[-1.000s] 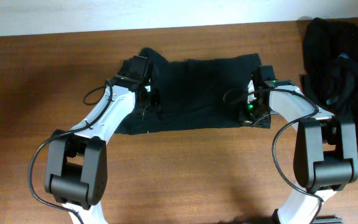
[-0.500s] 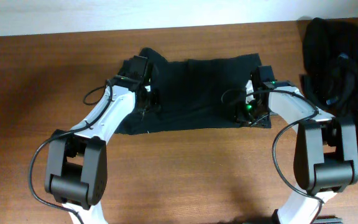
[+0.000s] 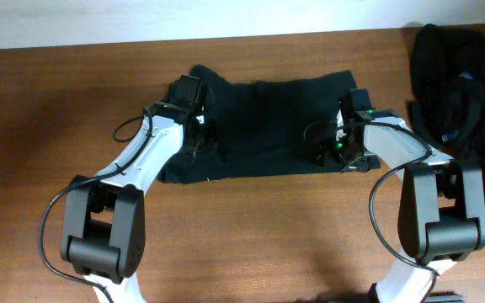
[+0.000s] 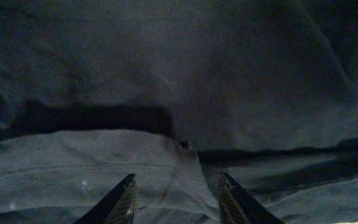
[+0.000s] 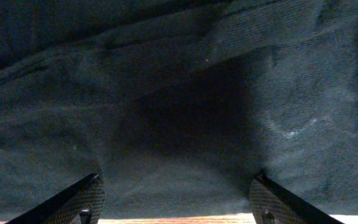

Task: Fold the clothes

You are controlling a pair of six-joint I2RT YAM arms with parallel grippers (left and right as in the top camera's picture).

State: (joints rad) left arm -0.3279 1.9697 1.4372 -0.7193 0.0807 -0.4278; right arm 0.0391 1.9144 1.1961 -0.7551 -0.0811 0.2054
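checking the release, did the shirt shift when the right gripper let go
Yes. The shirt's lower right corner now reaches further right in the overhead view; the right gripper changed too, and its jaws now stand wide.

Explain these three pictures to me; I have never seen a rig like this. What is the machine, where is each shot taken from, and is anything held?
It is two robot arms at a wooden table, each ending in two-fingered jaws. The wide picture looks down from above: the left arm and right arm reach to the two ends of a black garment lying flat. A pile of more black clothes sits at the table's right end. The two dark close-ups come from cameras on the wrists, looking past the jaws at the cloth. The right jaws stand wide open over flat fabric, holding nothing. The left jaws stand partly apart with a ridge of cloth between them; whether they pinch it cannot be told.
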